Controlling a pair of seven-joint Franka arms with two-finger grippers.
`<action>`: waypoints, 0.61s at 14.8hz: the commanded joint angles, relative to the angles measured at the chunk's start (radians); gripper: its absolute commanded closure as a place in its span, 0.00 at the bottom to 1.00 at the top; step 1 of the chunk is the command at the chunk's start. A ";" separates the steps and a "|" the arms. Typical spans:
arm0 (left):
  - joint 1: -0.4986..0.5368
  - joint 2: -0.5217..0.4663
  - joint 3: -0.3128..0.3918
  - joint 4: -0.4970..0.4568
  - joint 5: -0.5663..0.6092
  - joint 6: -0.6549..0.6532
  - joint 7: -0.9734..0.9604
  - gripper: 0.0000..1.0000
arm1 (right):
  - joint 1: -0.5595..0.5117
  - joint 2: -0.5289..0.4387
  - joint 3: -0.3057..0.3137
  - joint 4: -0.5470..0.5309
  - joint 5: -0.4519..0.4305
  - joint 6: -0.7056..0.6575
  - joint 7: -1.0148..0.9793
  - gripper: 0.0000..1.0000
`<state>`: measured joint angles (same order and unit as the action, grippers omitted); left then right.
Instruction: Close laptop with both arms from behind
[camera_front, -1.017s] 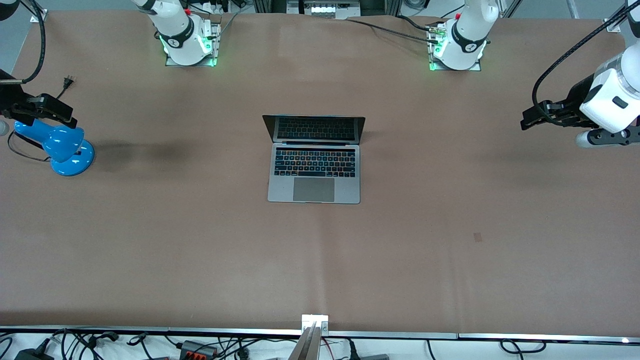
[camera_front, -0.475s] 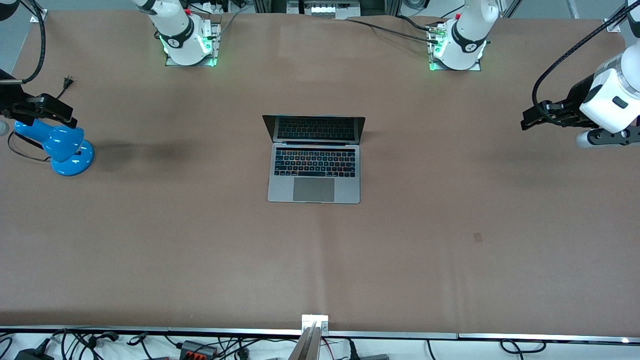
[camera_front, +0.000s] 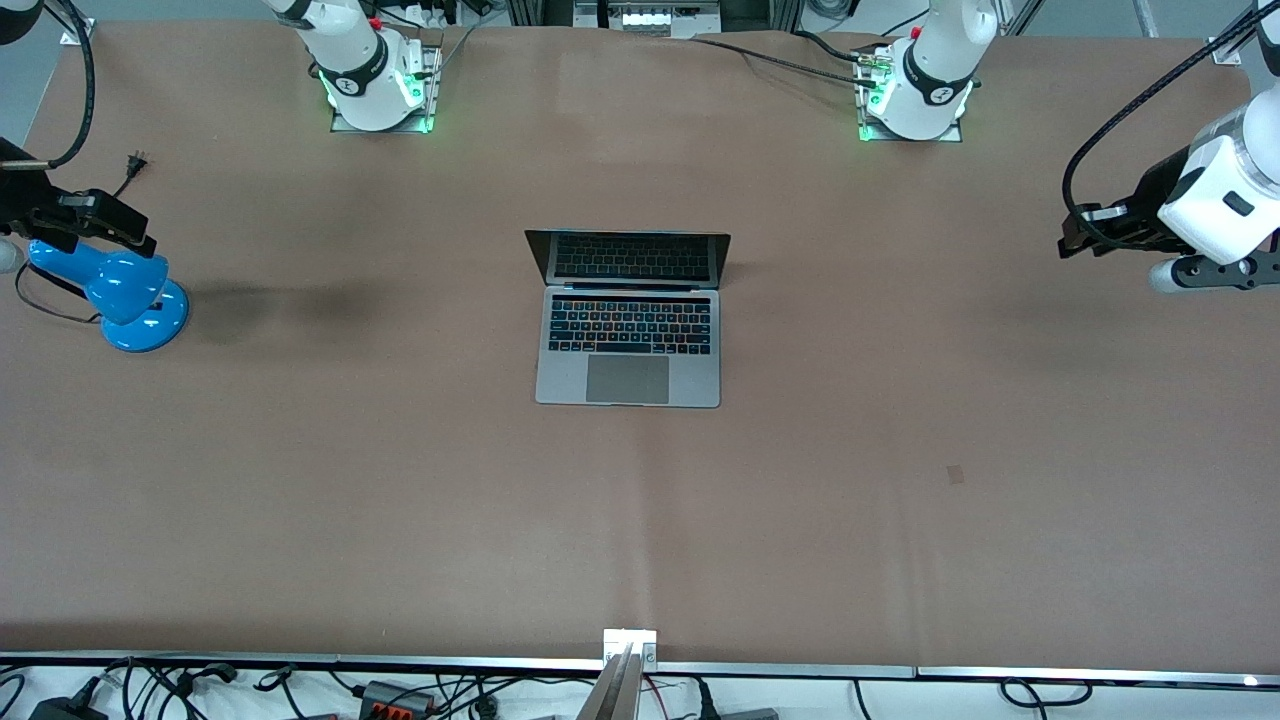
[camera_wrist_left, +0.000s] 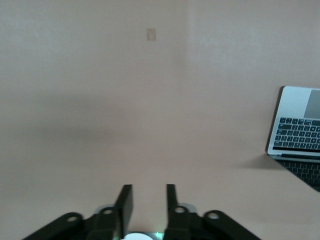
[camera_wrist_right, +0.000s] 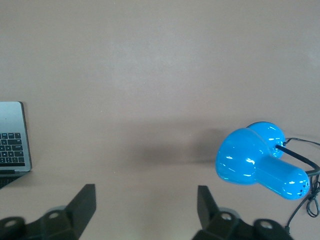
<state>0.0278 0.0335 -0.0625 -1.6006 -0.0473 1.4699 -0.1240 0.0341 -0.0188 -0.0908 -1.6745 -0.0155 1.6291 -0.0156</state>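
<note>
The silver-grey laptop (camera_front: 628, 340) stands open in the middle of the table, with its dark screen upright and facing the front camera. Its edge also shows in the left wrist view (camera_wrist_left: 300, 130) and in the right wrist view (camera_wrist_right: 12, 137). My left gripper (camera_front: 1068, 240) hangs open and empty over the table's left-arm end, well clear of the laptop; its fingers show a moderate gap in the left wrist view (camera_wrist_left: 148, 186). My right gripper (camera_front: 140, 238) is open wide and empty over the right-arm end, as the right wrist view (camera_wrist_right: 146, 187) shows.
A blue desk lamp (camera_front: 120, 295) stands under my right gripper at the right-arm end, with its black cord and plug (camera_front: 137, 160) on the table; it also shows in the right wrist view (camera_wrist_right: 260, 162). A small dark mark (camera_front: 955, 474) lies on the brown table.
My left gripper has partly closed. The right gripper and the laptop have not visibly moved.
</note>
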 joint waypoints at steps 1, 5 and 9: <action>-0.009 -0.015 0.012 -0.009 -0.008 -0.014 0.015 1.00 | 0.024 -0.015 0.002 -0.022 0.002 -0.005 0.000 1.00; -0.022 -0.009 0.000 -0.015 -0.023 -0.026 0.009 1.00 | 0.072 0.002 0.002 -0.024 0.005 -0.020 -0.001 1.00; -0.022 -0.024 -0.023 -0.117 -0.051 -0.007 -0.002 1.00 | 0.177 0.045 0.002 -0.024 0.005 -0.119 0.006 1.00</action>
<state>0.0085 0.0341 -0.0797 -1.6325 -0.0643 1.4440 -0.1264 0.1552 0.0056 -0.0837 -1.6911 -0.0135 1.5502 -0.0149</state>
